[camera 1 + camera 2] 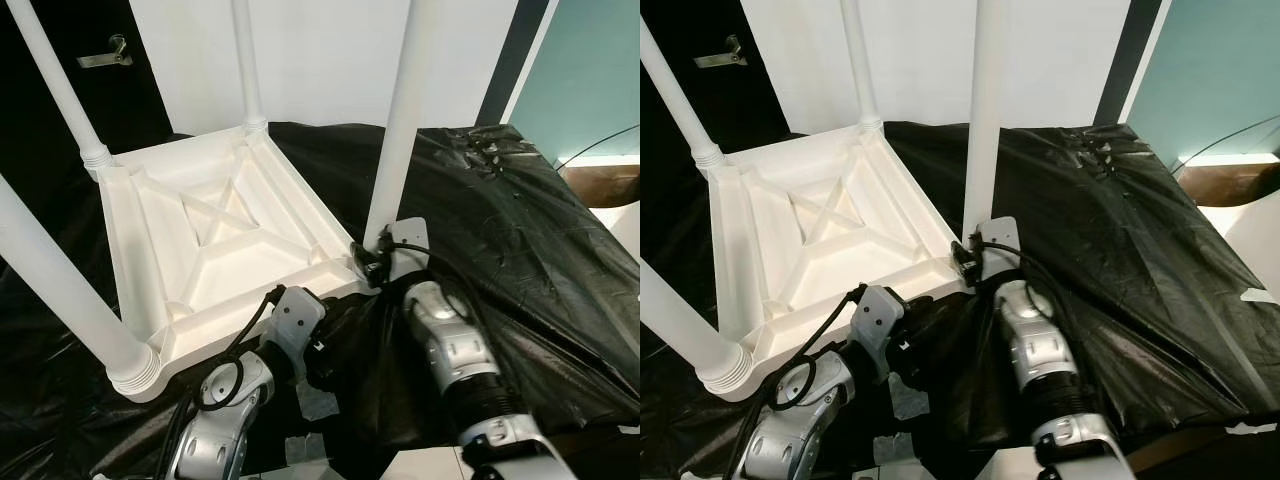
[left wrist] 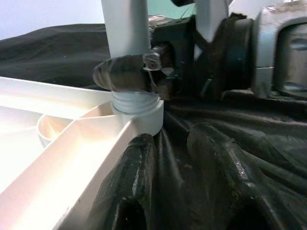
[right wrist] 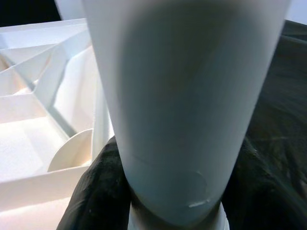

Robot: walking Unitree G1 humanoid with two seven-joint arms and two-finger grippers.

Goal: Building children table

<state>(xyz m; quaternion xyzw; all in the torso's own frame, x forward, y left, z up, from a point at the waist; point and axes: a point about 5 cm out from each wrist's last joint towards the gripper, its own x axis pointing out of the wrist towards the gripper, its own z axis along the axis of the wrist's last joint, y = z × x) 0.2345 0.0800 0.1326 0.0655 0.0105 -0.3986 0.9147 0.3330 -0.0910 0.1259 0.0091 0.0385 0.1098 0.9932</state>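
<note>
The white children's table (image 1: 215, 230) lies upside down on black sheeting, with four white legs pointing up. My right gripper (image 1: 368, 258) is shut on the near right leg (image 1: 400, 120) at its base, just above the threaded collar (image 2: 135, 103). In the right wrist view its black fingers (image 3: 96, 191) wrap both sides of the leg (image 3: 182, 105). My left gripper (image 2: 177, 182) is open and low beside the table's near edge, close to that same corner. One finger (image 2: 129, 191) rests against the rim, and only black sheet lies between the two.
Black plastic sheeting (image 1: 520, 230) covers the whole work surface, wrinkled to the right. The other legs stand at the near left (image 1: 60, 290), far left (image 1: 60, 80) and far corner (image 1: 248, 60). A dark door with a handle (image 1: 105, 55) is behind; a brown box (image 1: 600, 185) sits at right.
</note>
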